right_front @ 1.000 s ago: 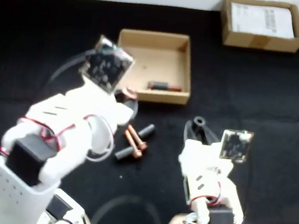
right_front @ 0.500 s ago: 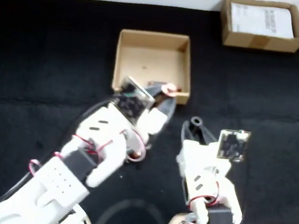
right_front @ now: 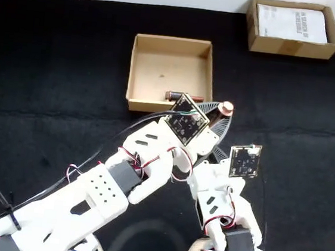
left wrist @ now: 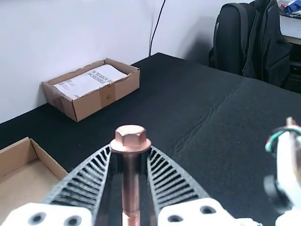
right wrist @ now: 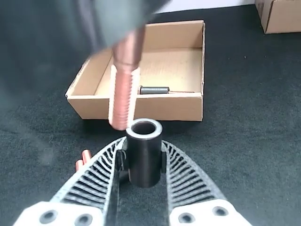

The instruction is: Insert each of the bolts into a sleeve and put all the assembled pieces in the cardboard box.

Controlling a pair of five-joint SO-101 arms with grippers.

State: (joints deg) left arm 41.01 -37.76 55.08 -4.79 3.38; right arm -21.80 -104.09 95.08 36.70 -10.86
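Copper is the colour of the bolt (left wrist: 128,188), which is pinched between the fingers of the left gripper (left wrist: 130,153), with its head sticking out past the fingertips. A black sleeve (right wrist: 144,157) is pinched between the fingers of the right gripper (right wrist: 144,143), and its open end is left clear of the fingertips. The threaded end of the bolt is held just beside the rim of the sleeve, on the side toward the box (right_front: 174,40). It is not inside the hole, and whether the two touch cannot be told. Both grippers are held close together just outside the box's near wall, by a corner, so little room is left at that edge. One joined piece (right_front: 181,96) is laid inside the box along the near wall. Copper ends of loose bolts (right wrist: 83,159) are seen on the black cloth (right_front: 51,89) beside the right gripper. Wide bare cloth is left on both sides of the arms. A second box (right_front: 294,28) with paper in it is set at the far edge of the table by the white wall, well apart.
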